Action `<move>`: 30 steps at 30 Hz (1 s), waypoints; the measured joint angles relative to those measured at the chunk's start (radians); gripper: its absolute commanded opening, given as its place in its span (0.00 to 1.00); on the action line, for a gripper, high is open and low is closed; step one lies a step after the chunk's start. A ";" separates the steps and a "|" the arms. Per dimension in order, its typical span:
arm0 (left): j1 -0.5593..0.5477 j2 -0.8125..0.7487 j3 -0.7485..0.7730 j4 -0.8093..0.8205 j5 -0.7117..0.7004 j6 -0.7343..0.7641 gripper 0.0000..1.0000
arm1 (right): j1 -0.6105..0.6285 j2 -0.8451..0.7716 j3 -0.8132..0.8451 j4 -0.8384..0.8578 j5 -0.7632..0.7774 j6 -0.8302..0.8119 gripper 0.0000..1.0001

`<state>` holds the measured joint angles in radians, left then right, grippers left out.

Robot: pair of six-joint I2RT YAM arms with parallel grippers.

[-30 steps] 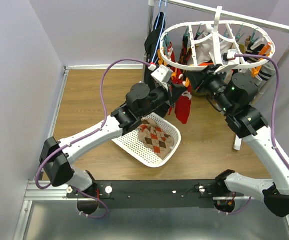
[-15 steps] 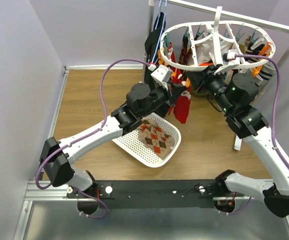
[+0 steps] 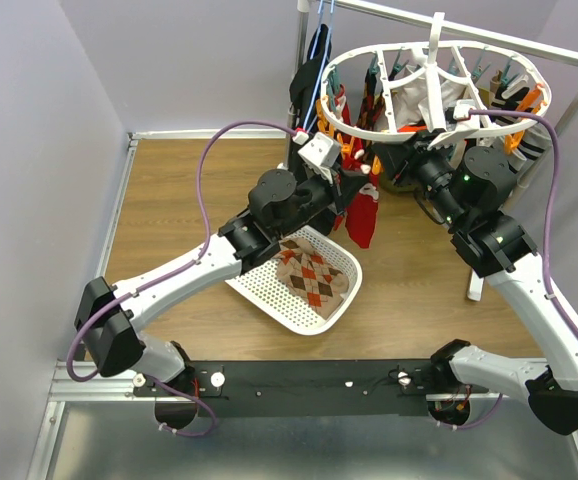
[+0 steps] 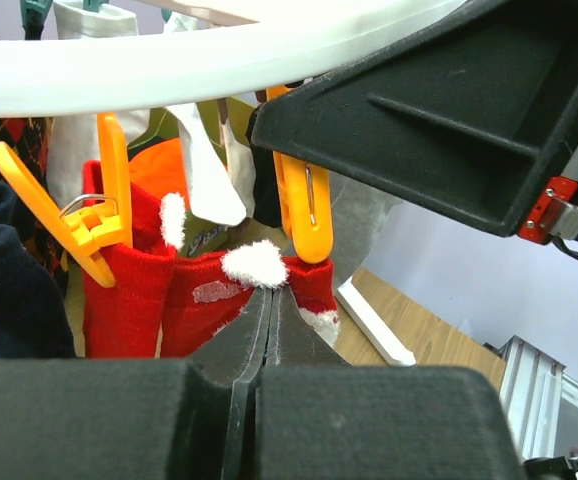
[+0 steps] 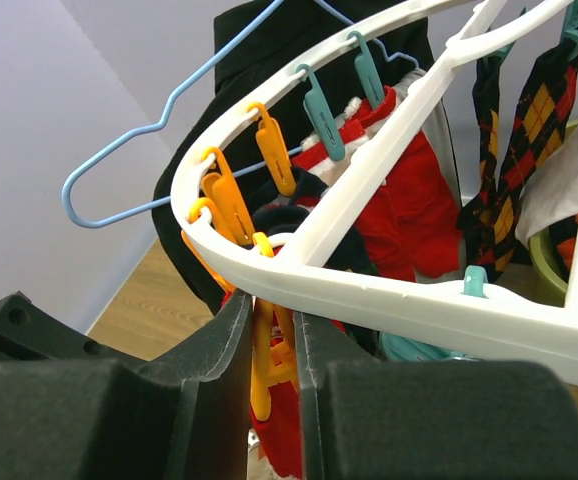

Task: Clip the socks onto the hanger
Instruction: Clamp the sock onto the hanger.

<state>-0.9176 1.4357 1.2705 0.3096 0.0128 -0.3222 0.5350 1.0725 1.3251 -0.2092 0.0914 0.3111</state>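
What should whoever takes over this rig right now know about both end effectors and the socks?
Left end effector: shut on the cuff of the red sock, held under the hanger.
Right end effector: shut on an orange clip above that cuff.
Done: other socks already hang from the clips.
To do: get this clip onto the red sock; an argyle sock lies in the basket.

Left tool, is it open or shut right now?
Shut. The left tool has its fingers pressed together with no gap, pinching the red sock at its white-trimmed cuff below an orange clip.
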 measured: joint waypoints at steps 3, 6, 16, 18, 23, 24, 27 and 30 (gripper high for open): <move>0.000 -0.007 -0.004 0.002 0.003 0.004 0.00 | 0.000 0.000 0.000 -0.001 0.002 -0.005 0.17; 0.000 -0.009 -0.004 0.004 0.011 0.004 0.00 | 0.000 0.000 0.000 -0.001 0.003 -0.006 0.17; 0.000 -0.009 -0.002 0.003 0.019 0.004 0.00 | 0.000 0.000 0.000 -0.001 0.003 -0.007 0.17; 0.000 -0.009 0.004 -0.001 0.019 0.005 0.00 | 0.000 0.000 0.000 -0.001 0.003 -0.008 0.17; 0.000 -0.008 0.026 -0.006 0.022 0.005 0.00 | 0.000 0.000 0.000 -0.001 0.003 -0.013 0.17; 0.000 -0.008 0.028 -0.008 0.022 0.005 0.00 | 0.000 0.000 0.000 -0.001 0.003 -0.013 0.17; 0.000 -0.005 0.039 -0.017 0.021 0.008 0.00 | 0.000 0.000 0.000 -0.001 0.003 -0.016 0.17; 0.000 0.006 0.059 -0.029 0.021 0.009 0.00 | 0.000 0.000 0.000 -0.001 0.003 -0.018 0.17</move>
<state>-0.9176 1.4418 1.3296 0.2802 0.0334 -0.3134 0.5350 1.0721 1.3251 -0.2104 0.0940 0.2935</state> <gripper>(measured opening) 0.007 0.255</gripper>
